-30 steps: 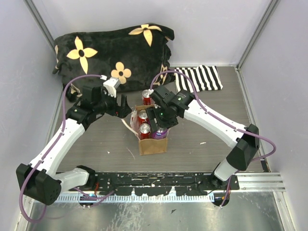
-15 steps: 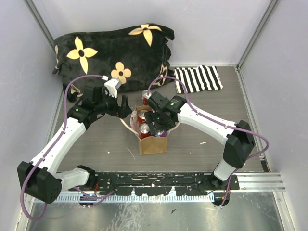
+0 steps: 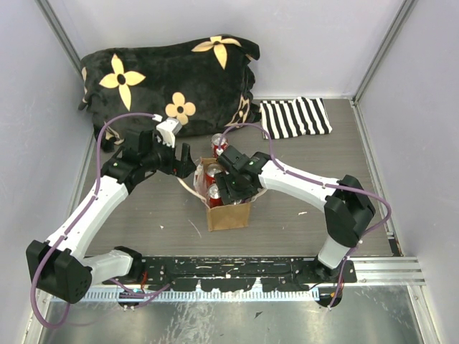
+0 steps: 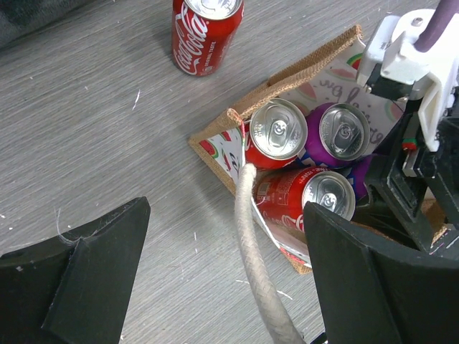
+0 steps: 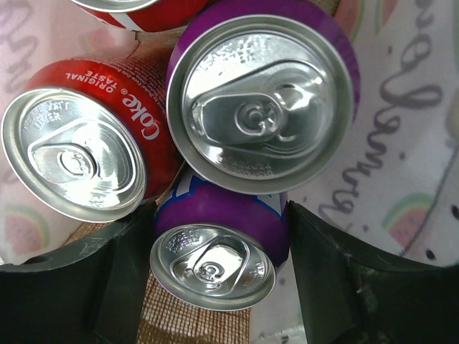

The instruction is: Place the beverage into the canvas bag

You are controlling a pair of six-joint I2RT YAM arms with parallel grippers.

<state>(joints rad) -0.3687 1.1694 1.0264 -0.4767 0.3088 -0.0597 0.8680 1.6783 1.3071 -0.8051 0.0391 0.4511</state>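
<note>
The tan canvas bag stands mid-table with a white printed lining. My right gripper is down in its mouth, shut on a purple can that leans among the other cans. In the bag are another purple can and two red Coke cans. My left gripper hangs open just left of the bag. One cream handle runs between its fingers untouched. The bag and its cans also show in the left wrist view.
One more red Coke can stands on the table just behind the bag; it also shows in the left wrist view. A black flowered cushion lies at the back left. A striped cloth lies at the back right.
My right gripper has moved left and down into the bag with the purple can, which its body now hides from above. My left arm has barely moved.
</note>
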